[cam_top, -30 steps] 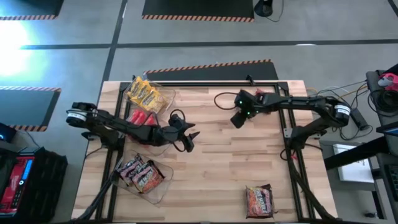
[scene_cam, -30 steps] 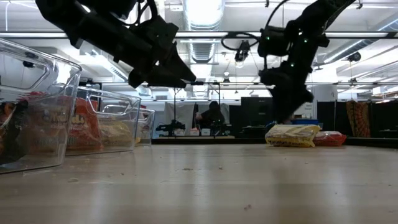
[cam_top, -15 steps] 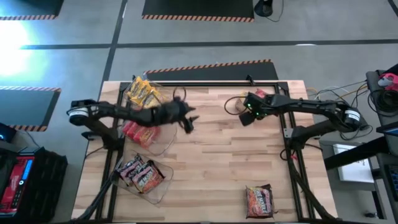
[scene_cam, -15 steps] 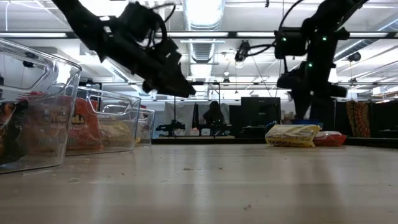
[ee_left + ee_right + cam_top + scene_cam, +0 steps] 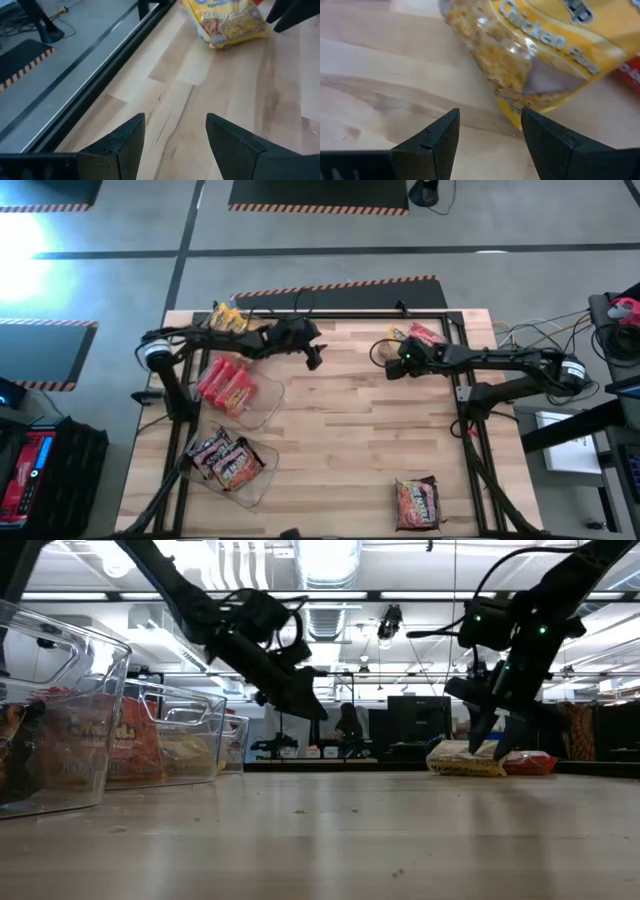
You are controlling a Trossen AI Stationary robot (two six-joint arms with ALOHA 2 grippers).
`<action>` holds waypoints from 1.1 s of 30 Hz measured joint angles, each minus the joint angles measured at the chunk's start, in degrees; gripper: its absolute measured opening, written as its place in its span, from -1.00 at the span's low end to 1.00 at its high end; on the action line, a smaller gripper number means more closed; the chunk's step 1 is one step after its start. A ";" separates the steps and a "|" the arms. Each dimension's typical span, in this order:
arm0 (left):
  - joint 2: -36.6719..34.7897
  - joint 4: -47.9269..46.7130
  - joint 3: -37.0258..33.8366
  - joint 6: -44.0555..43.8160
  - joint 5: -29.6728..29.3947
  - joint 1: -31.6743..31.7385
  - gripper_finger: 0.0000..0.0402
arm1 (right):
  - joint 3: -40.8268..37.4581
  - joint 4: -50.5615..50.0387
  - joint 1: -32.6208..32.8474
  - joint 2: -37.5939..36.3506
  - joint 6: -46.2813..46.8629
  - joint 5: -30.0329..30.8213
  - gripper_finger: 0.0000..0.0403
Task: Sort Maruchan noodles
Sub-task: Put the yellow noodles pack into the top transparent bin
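The wooden table (image 5: 340, 440) carries three clear bins along its left side: the far bin (image 5: 232, 320) holds yellow packets (image 5: 226, 321), the middle bin (image 5: 262, 398) holds red packets (image 5: 226, 383), and the near bin (image 5: 255, 480) holds dark packets (image 5: 222, 457). The left arm (image 5: 215, 340) reaches across the far-left part of the table, passing over the far bin and covering part of it in the high view. The right arm (image 5: 490, 360) extends from the right edge toward the far right of the table. The left gripper (image 5: 314, 356) hangs above bare wood just right of the far bin, fingers spread and holding nothing. The right gripper (image 5: 487, 132) is lowered at the near-left edge of a yellow chicken-flavour packet (image 5: 540, 55), fingers spread on either side of its edge without closing on it. A red packet (image 5: 425, 333) lies just beside the yellow one on its right, partly hidden by the right arm in the high view. A dark-and-orange packet (image 5: 417, 502) lies alone at the near right, well apart from both grippers.
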 joint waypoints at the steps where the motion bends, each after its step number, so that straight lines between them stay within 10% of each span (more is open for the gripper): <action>1: 0.94 -0.58 1.14 0.49 0.69 0.24 -0.03 | -0.40 0.08 0.00 -0.23 0.37 0.03 0.00; 33: 15.92 -9.13 23.18 6.19 11.86 3.94 -0.04 | -15.26 10.90 0.02 -13.34 17.35 10.05 0.00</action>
